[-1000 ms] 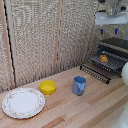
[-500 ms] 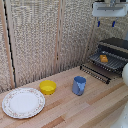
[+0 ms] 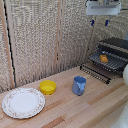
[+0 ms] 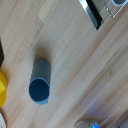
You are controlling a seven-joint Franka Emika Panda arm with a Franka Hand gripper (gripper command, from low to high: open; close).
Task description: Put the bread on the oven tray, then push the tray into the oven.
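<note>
Exterior view first: my claw (image 3: pixel 99 22) hangs high above the tabletop in front of the oven (image 3: pixel 113 54), released, its two blue fingertips (image 3: pixel 92 22) apart with nothing between them. The bread (image 3: pixel 103 58) sits on the oven pan (image 3: pixel 107 62), which juts out of the oven's open front. So the bread lies off to one side of my claw, a long way down. The pan's long side runs across the oven mouth, its bars pointing inward, so my judgement is the push goes along those bars, into the oven. The blue mug (image 3: pixel 79 85) stands on the tabletop (image 3: pixel 75 107), out in front of the oven.

Wrist view: looking down on the mug (image 4: pixel 40 82); a dark metal edge (image 4: pixel 94 12) shows beyond it, bread not seen here
</note>
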